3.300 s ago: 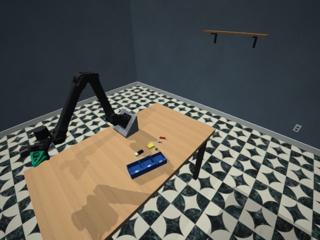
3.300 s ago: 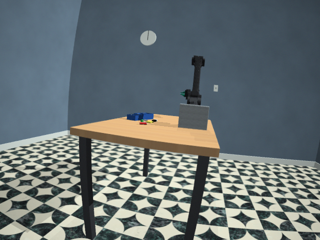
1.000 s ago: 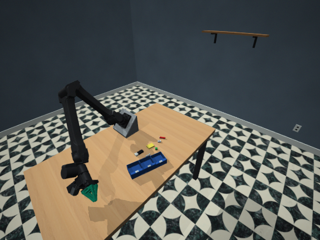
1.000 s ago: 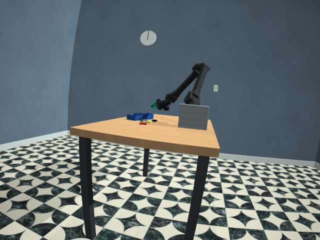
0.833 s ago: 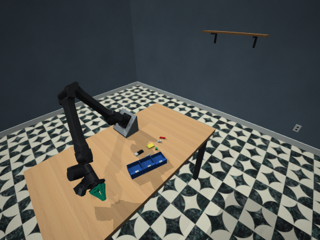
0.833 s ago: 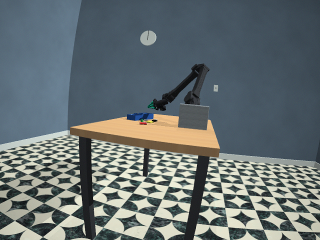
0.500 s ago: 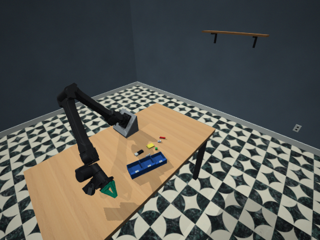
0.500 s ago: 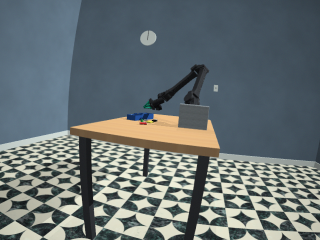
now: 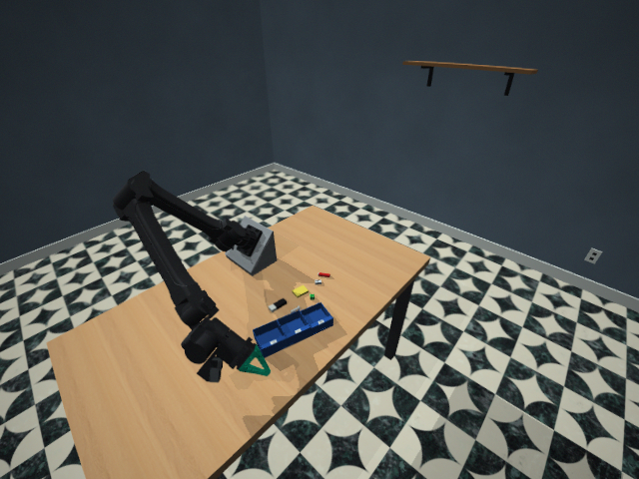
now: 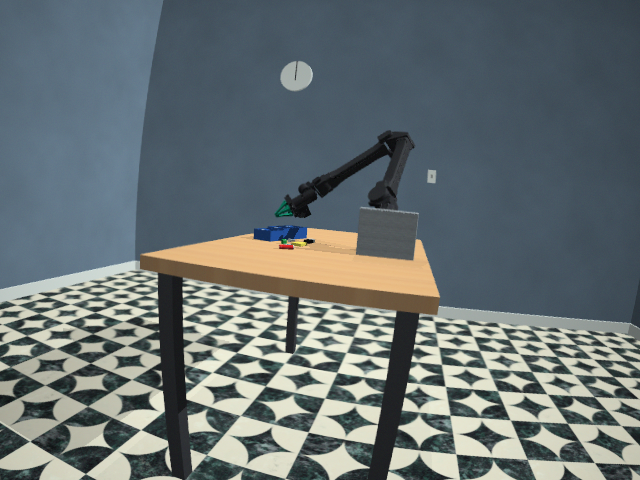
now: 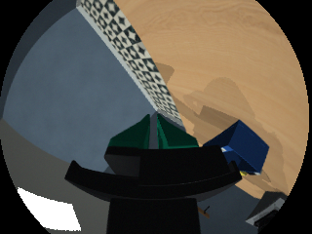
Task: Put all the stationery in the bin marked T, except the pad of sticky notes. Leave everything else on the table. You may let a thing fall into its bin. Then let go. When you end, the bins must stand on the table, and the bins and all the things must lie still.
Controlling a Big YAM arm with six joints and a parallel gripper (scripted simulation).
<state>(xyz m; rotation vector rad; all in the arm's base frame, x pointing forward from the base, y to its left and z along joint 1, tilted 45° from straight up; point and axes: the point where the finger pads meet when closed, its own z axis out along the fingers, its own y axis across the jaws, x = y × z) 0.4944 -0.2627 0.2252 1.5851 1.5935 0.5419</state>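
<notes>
So my room had dark blue walls and a patterned floor (image 9: pixel 381 404) (image 10: pixel 289 413); the wooden table (image 9: pixel 129 371) (image 10: pixel 289 263) carried the blue bins (image 9: pixel 294 341) (image 10: pixel 268 235) (image 11: pixel 246 146), with the pincer (image 9: pixel 263 372) (image 10: pixel 277 215) (image 11: pixel 153 118) above, nearly closed, and the yellow sticky notes (image 9: pixel 300 290) (image 10: pixel 298 244) beside them.

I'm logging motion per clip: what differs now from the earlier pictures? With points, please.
The pincer (image 9: pixel 269 373) (image 10: pixel 276 215) (image 11: pixel 153 118) has swung from beyond the table's edge, over the table, to near the end of the blue bins (image 9: pixel 293 332) (image 10: pixel 279 233) (image 11: pixel 248 146). Nothing was visibly picked up or let go. The bins, yellow pad (image 9: pixel 300 290) and red item (image 9: pixel 323 274) (image 10: pixel 285 246) stayed put.
</notes>
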